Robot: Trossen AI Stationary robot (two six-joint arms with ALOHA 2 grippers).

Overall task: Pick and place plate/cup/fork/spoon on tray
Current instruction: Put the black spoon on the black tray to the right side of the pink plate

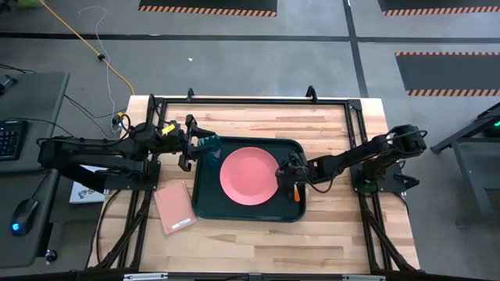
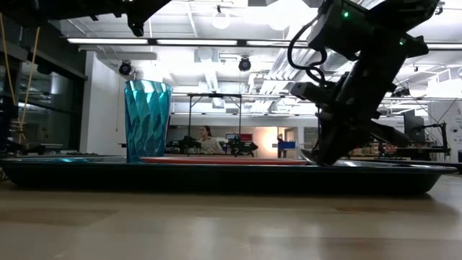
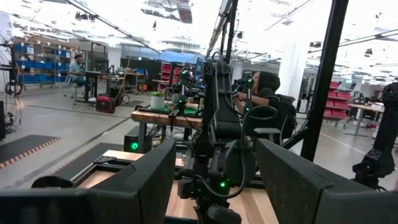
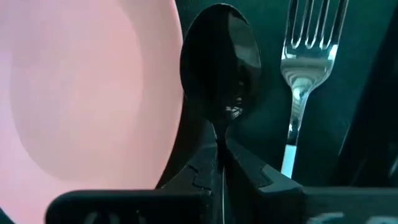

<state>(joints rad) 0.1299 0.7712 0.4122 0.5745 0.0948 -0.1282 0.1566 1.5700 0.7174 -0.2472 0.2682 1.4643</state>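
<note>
The dark green tray lies mid-table. On it lie the salmon-pink plate and, right of the plate, the fork with its orange handle. The teal cup stands upright in the tray's far left corner. My right gripper is low over the tray at the plate's right rim, shut on the dark spoon. My left gripper is open and empty, raised just left of the cup. My right gripper pinches the spoon's handle just behind the bowl between its two fingers. The fingers slant down from the table's right side and lie along the handle. The bowl points ahead of them, between the plate's rim and the fork's tines, low over the tray floor.
A pink rectangular pad lies on the table left of the tray's near corner. A black frame runs round the table's edges. A person shows in the room beyond.
</note>
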